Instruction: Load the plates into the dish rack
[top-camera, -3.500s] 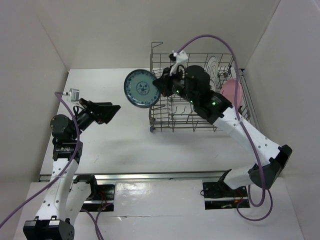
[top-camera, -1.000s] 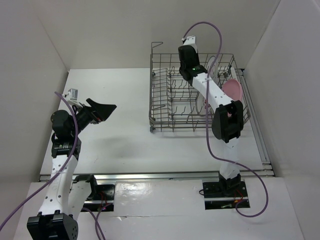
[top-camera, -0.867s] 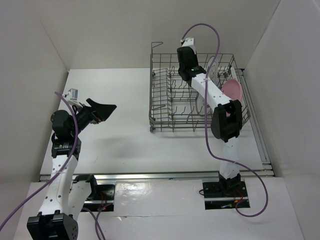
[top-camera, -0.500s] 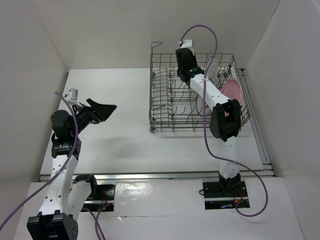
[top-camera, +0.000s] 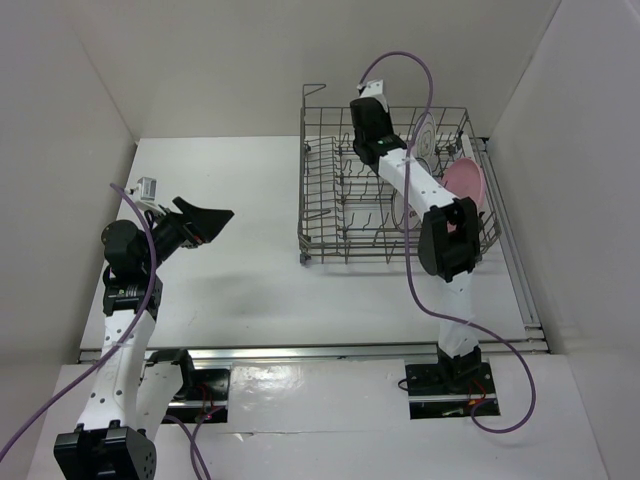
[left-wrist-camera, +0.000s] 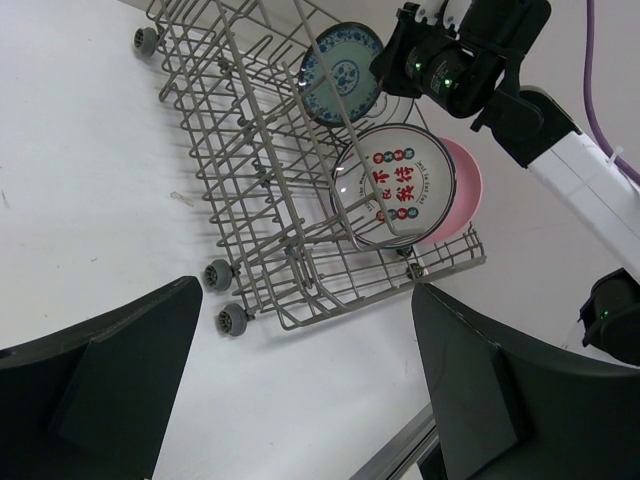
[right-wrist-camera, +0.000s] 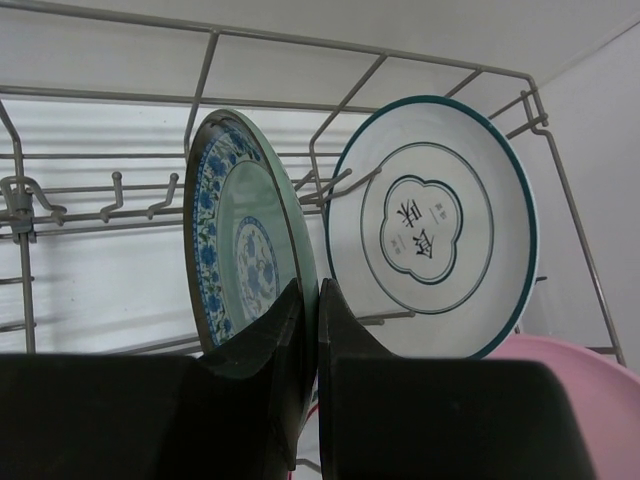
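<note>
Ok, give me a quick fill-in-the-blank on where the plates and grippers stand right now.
1. The right gripper is shut on the teal plate inside the rack; the left gripper is ___.
2. Beside the teal plate stands a white plate with a dark ___.
3. Across both wrist views, the rack holds ___ plates.
Missing words: open; rim; four.

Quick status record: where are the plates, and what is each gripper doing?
plates in rack: all four
teal plate: on edge, next to the dark-rimmed plate
red-pattern plate: on edge, in front of the pink plate
right gripper: shut on teal plate's rim
left gripper: open, empty, left of rack
</note>
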